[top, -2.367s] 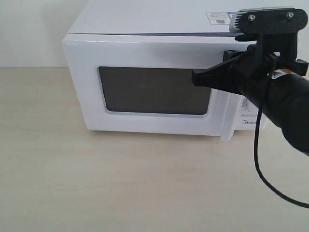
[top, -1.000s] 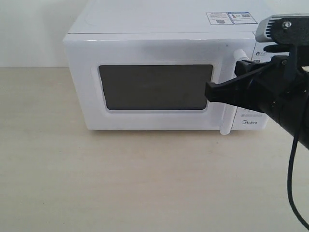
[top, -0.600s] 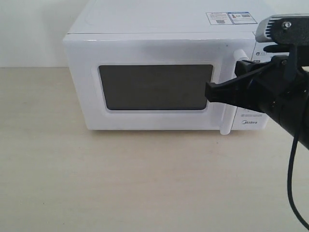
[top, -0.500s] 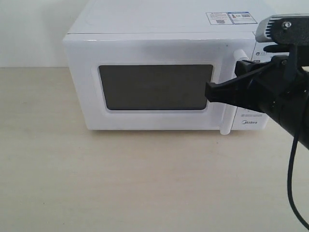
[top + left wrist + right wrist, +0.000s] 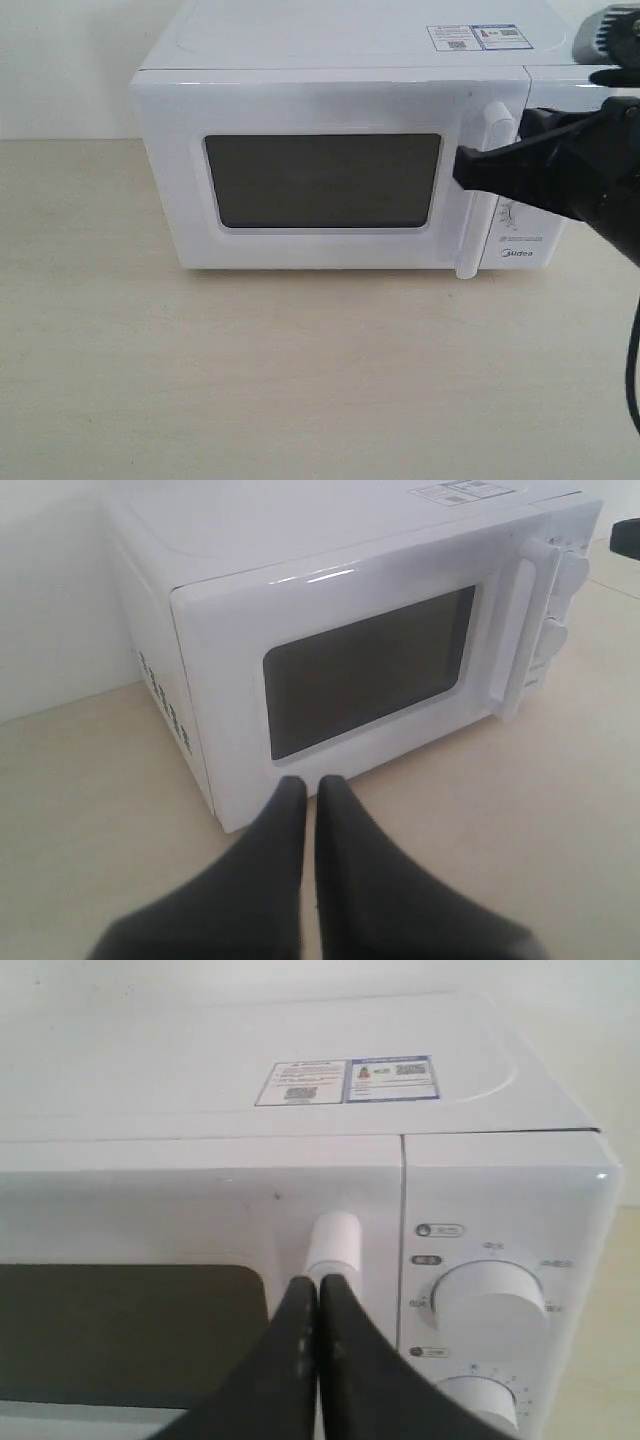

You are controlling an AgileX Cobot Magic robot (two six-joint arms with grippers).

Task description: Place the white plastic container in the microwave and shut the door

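The pale tabletop [image 5: 300, 380] fills my exterior view, and the white microwave [image 5: 300, 35] sits at its back against a white wall. The door [image 5: 320, 105] is shut flush with the front. Its dark window [image 5: 322, 180] shows me nothing of the inside. The container does not show in any of my three views, so I cannot say where it is; if it is behind that glass, the glass is too dark to tell.

The long white handle [image 5: 470, 240] stands upright along the door's right edge, just beside the control panel. My right tool [image 5: 462, 168] comes in from the right at about mid-height of the door. Its two black fingers are pressed together to a single point with nothing between them. The tip sits in front of the handle, near the window's right edge. In the right wrist view the tip [image 5: 318, 1285] is just under the handle's rounded top end, but I cannot tell if it touches.

My left tool [image 5: 310, 785] shows only in its own wrist view. Its fingers are pressed together too, empty, above the tabletop and apart from the microwave's front.

Two round white dials, the upper [image 5: 490, 1305] and the lower [image 5: 480, 1400], sit on the panel right of the handle. Stickers [image 5: 478, 37] lie flat on the top near the right front.
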